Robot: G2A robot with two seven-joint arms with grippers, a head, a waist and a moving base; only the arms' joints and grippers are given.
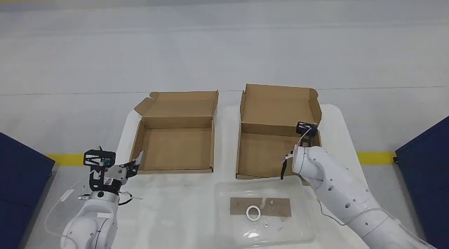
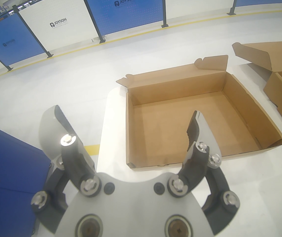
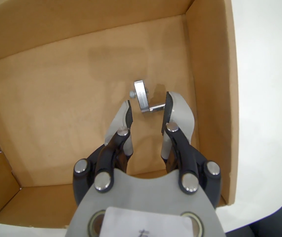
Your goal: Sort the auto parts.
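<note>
Silvery metal part point(image 3: 140, 96) sits mid-frame between the spread fingertips of the right tool point(image 3: 148, 101), pin end against one finger, inside the right-hand cardboard box point(image 3: 57, 87). Left tool point(image 2: 126, 112) is wide open too, empty, just short of the left box point(image 2: 180, 92).

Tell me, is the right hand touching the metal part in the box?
Cannot tell. In the right wrist view the part seems to meet one finger of the right hand, but it may lie lower, on the box floor.
</note>
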